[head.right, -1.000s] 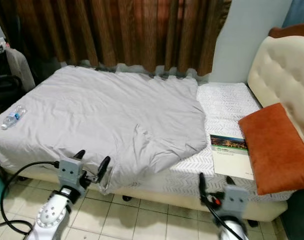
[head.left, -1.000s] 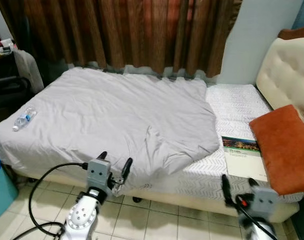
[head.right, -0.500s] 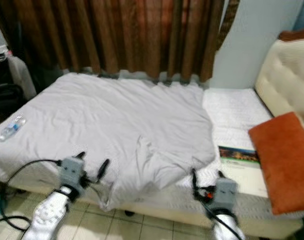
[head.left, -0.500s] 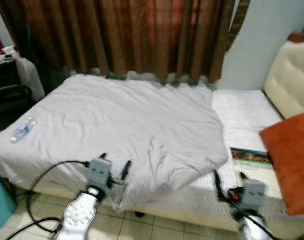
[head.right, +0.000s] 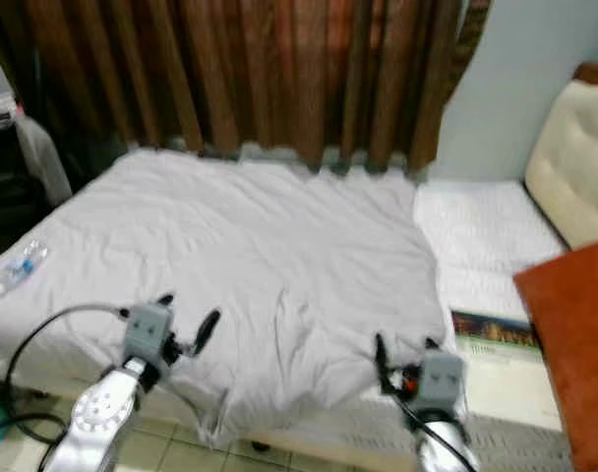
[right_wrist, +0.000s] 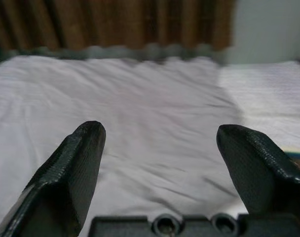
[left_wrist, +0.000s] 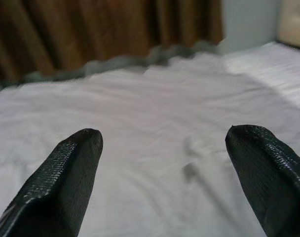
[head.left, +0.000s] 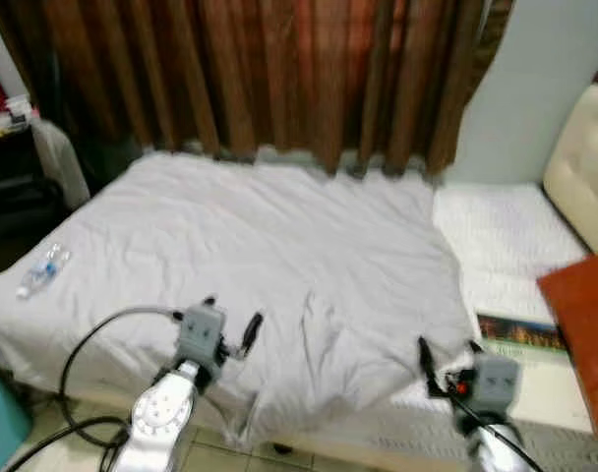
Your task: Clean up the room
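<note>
With both grippers, left (head.left: 232, 317) and right (head.left: 445, 354), spread wide, the rumpled grey cotton blanket (head.left: 279, 246) could be snagged.

The bed (head.left: 496, 236) carries a grey blanket (head.left: 269, 256), bottle (head.left: 38, 273), book (head.left: 520, 334) and orange pillow (head.left: 584, 334).

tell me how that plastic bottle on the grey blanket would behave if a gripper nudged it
The water bottle lies on its side on the soft grey blanket, so it would probably roll. It looks clear and small, so likely light; smooth plastic may slip between fingers.
</note>
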Robot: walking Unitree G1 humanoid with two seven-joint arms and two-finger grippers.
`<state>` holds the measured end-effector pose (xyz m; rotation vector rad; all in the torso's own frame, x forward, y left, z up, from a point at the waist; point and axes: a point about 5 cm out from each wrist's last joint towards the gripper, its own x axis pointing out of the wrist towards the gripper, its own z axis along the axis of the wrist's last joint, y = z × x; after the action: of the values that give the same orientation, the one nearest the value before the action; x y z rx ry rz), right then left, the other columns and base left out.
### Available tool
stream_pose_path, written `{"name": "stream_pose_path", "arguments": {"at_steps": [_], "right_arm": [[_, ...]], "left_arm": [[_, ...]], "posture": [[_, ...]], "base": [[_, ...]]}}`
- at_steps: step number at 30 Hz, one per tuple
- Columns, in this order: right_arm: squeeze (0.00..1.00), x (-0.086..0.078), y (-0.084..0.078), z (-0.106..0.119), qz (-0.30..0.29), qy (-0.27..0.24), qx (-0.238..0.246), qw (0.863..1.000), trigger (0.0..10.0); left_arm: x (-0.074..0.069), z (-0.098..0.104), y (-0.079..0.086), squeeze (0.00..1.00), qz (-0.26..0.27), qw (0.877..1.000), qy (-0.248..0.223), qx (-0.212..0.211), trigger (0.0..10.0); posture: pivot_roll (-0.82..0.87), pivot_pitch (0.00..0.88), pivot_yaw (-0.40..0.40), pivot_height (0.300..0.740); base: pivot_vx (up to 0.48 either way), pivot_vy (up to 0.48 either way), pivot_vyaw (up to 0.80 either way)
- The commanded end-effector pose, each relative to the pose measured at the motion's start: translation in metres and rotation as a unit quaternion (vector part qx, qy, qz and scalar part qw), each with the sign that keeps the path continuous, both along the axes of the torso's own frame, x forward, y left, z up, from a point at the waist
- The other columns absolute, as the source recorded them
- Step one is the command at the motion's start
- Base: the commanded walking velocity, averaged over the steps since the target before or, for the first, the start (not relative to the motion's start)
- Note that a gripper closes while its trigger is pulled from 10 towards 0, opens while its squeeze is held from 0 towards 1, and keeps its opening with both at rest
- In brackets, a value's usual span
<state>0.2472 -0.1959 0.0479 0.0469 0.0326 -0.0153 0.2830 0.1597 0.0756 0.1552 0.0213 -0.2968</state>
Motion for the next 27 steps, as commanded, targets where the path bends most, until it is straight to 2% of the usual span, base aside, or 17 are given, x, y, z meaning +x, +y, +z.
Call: {"name": "stream_pose_path", "arguments": {"at_steps": [1,10,13,16,18,19,20,22,25,26,27], "right_arm": [[0.0,0.0,-0.007,0.0,-0.006,0.004,-0.01,1.0,10.0],[0.0,-0.001,-0.004,-0.002,-0.001,0.007,-0.009,1.0,10.0],[0.0,-0.002,-0.003,-0.004,0.002,0.011,-0.008,1.0,10.0],[0.0,-0.003,-0.003,-0.005,0.004,0.014,-0.008,1.0,10.0],[0.0,-0.003,-0.003,-0.005,0.004,0.014,-0.008,1.0,10.0],[0.0,-0.003,-0.002,-0.006,0.004,0.016,-0.008,1.0,10.0],[0.0,-0.006,-0.002,-0.009,0.006,0.029,-0.007,1.0,10.0],[0.0,-0.007,-0.001,-0.011,0.006,0.033,-0.011,0.999,10.0],[0.0,-0.014,0.001,-0.016,0.009,0.043,-0.011,0.999,10.0],[0.0,-0.02,0.003,-0.015,0.01,0.042,-0.009,0.999,10.0],[0.0,-0.023,0.004,-0.014,0.011,0.04,-0.009,0.999,10.0]], "left_arm": [[0.002,-0.002,-0.003,0.0,-0.007,1.0,0.009,0.007,10.0],[0.009,-0.008,0.003,0.0,-0.008,0.999,0.034,0.027,10.0],[0.017,-0.012,0.006,0.0,-0.011,0.998,0.053,0.032,10.0],[0.024,-0.016,0.002,0.0,-0.031,0.996,0.066,0.041,10.0],[0.024,-0.016,0.002,0.0,-0.031,0.996,0.066,0.041,10.0],[0.027,-0.018,0.0,0.0,-0.031,0.996,0.078,0.027,10.0],[0.032,-0.019,-0.001,0.0,-0.035,0.995,0.091,0.028,10.0],[0.034,-0.021,-0.001,0.0,-0.035,0.994,0.1,0.022,10.0],[0.042,-0.029,0.006,0.0,0.002,0.989,0.132,0.069,10.0],[0.044,-0.03,0.011,0.0,0.016,0.987,0.139,0.072,10.0],[0.045,-0.031,0.014,0.0,0.024,0.987,0.144,0.07,10.0]], "posture": [[-0.03,0.0,-0.003,0.74],[-0.03,0.0,0.0,0.74],[-0.03,0.0,-0.003,0.74],[-0.04,0.0,-0.002,0.74],[-0.04,0.0,-0.002,0.74],[-0.05,0.0,0.002,0.74],[-0.07,0.0,0.009,0.74],[-0.07,0.0,0.009,0.74],[-0.1,0.02,0.022,0.74],[-0.12,0.067,0.025,0.74],[-0.12,0.067,0.025,0.74]], "base": [[0.435,0.0,0.0],[0.436,0.0,0.0],[0.437,0.0,0.0],[0.439,0.0,0.0],[0.439,0.0,0.0],[0.435,0.0,0.0],[0.435,0.0,-0.8],[0.437,0.0,-0.8],[0.0,0.0,-0.38],[0.0,0.0,0.0],[0.0,0.0,0.0]]}}
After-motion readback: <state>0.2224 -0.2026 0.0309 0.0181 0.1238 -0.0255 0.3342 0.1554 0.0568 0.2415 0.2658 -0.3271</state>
